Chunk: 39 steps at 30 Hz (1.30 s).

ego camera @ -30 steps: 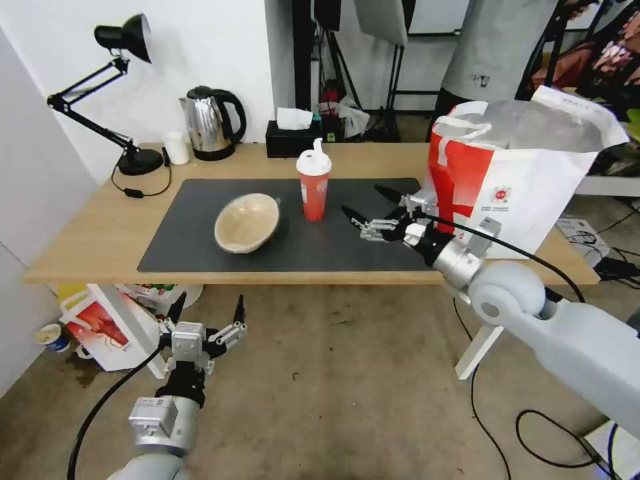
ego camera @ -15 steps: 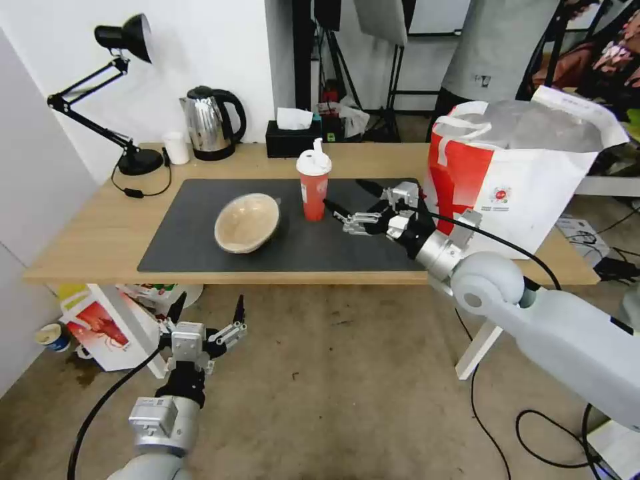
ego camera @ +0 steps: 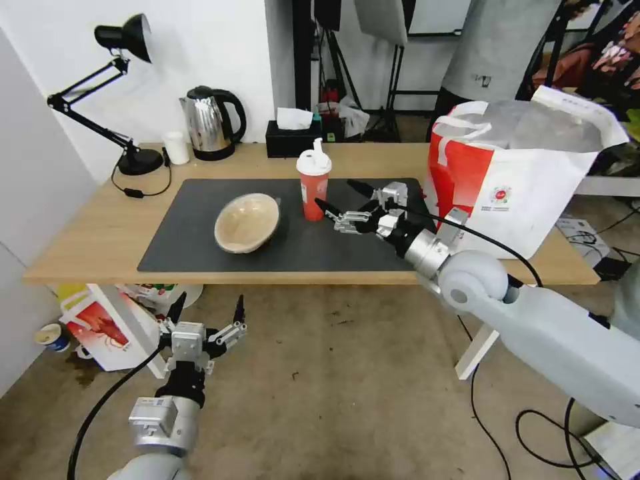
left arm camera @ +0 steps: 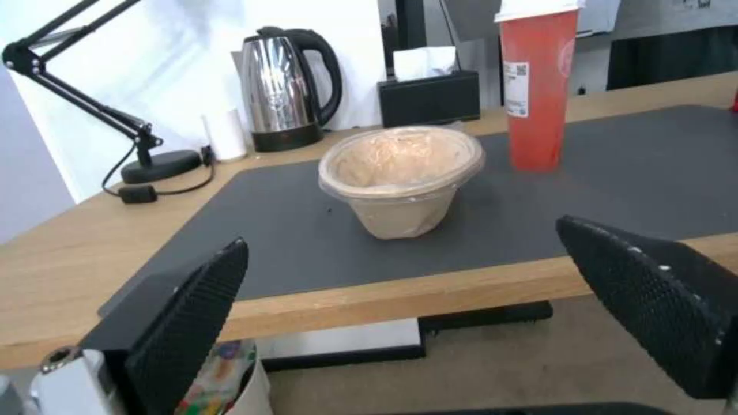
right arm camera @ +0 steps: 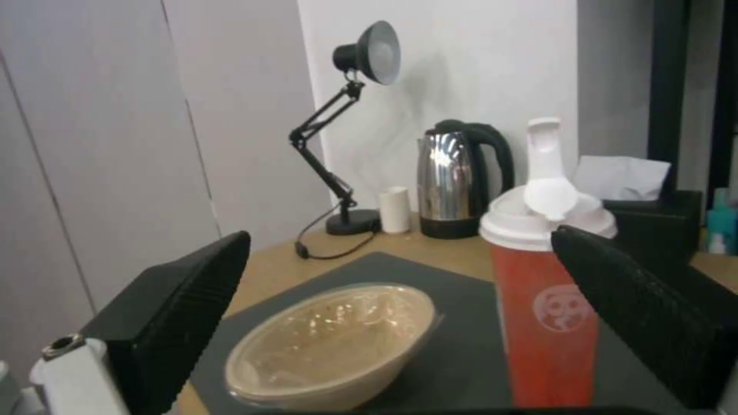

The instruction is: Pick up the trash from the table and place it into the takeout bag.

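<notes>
Layout on the surface (ego camera: 87, 247)
Bowl (ego camera: 247, 222) mid-mat (ego camera: 200, 257), cup (ego camera: 313, 185) to its right; takeout bag (ego camera: 527, 180) at the right edge; kettle (ego camera: 210, 123) along the back edge.

black desk lamp (ego camera: 120, 40), steel kettle (ego camera: 210, 123), tissue box (ego camera: 292, 137).

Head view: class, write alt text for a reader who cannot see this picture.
The right gripper, fingers open, reaches over the dark mat beside a red cup on a wooden table. A tan paper bowl sits left of the cup and a white takeout bag stands at the right end. The left gripper hangs open below the table edge.
</notes>
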Motion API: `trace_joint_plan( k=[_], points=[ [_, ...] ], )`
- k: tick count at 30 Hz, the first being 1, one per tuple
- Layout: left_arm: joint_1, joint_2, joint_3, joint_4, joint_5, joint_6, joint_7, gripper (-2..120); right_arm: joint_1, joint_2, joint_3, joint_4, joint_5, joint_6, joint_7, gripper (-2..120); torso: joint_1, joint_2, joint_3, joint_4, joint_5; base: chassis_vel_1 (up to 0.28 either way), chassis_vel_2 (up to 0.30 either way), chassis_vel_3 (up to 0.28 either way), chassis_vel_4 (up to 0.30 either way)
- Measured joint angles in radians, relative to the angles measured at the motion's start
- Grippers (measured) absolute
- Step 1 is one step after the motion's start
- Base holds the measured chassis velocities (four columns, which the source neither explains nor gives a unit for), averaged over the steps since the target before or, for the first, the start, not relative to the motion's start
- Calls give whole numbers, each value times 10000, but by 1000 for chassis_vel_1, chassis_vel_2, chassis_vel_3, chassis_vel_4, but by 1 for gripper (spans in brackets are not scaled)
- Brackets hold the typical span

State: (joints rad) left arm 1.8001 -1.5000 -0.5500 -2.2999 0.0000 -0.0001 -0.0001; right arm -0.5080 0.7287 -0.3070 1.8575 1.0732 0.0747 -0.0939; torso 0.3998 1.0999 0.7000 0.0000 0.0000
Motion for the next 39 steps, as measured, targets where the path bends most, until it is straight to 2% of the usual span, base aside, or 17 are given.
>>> trace_joint_plan(
  k=[39],
  points=[
    [0,0,0,0,0,0,0,100,-96,855,-11,-1046,-238,-15,225,100,1,1,0,0,0,0,0,0,0]
  ],
)
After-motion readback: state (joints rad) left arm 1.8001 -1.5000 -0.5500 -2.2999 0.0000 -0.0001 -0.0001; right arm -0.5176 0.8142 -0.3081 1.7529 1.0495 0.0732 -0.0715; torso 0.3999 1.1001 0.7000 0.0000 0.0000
